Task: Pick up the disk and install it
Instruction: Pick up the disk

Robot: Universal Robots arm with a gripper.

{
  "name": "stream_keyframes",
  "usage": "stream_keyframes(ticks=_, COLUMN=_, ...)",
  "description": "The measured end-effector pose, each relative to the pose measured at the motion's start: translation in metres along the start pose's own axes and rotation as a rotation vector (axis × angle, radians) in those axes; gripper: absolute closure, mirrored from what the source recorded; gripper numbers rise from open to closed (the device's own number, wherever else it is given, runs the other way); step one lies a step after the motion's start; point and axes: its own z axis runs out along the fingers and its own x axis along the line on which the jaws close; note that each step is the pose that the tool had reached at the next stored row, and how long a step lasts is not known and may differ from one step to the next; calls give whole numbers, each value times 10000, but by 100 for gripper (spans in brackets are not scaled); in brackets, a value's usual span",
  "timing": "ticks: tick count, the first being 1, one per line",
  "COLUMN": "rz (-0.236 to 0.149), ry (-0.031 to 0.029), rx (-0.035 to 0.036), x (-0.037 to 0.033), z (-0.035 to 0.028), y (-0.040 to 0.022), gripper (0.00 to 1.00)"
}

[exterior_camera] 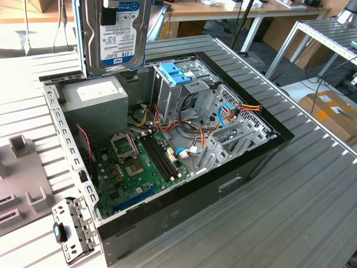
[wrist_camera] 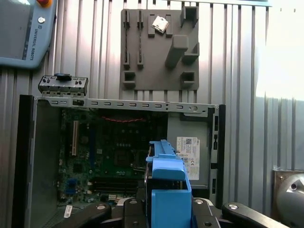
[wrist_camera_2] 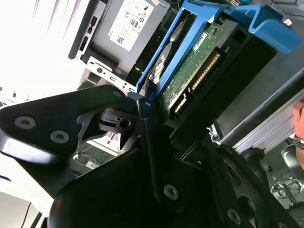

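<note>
The disk (exterior_camera: 114,33) is a silver hard drive with a white-and-blue label and blue side rails. It hangs upright in the air at the top of the exterior view, above the back left corner of the open computer case (exterior_camera: 167,215). In the second wrist view my gripper (wrist_camera_2: 159,118) is shut on the disk (wrist_camera_2: 192,73), whose green circuit board and connector face the camera. The first wrist view looks down past the disk's blue rail (wrist_camera: 168,187), held between the black fingers (wrist_camera: 130,209), onto the case interior.
Inside the case are a grey power supply (exterior_camera: 92,95), the motherboard (exterior_camera: 145,162) and a metal drive cage topped by a light-blue bracket (exterior_camera: 175,72). A grey fixture plate (wrist_camera: 159,47) and a teach pendant (wrist_camera: 23,33) lie beyond the case. A person's hand (wrist_camera_2: 299,116) shows at one edge.
</note>
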Motion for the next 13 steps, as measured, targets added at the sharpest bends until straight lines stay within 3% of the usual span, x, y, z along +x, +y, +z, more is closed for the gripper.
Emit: stream_keyframes(ticks=13, rz=0, ry=0, rx=0, x=67, z=-1, y=2, gripper=64)
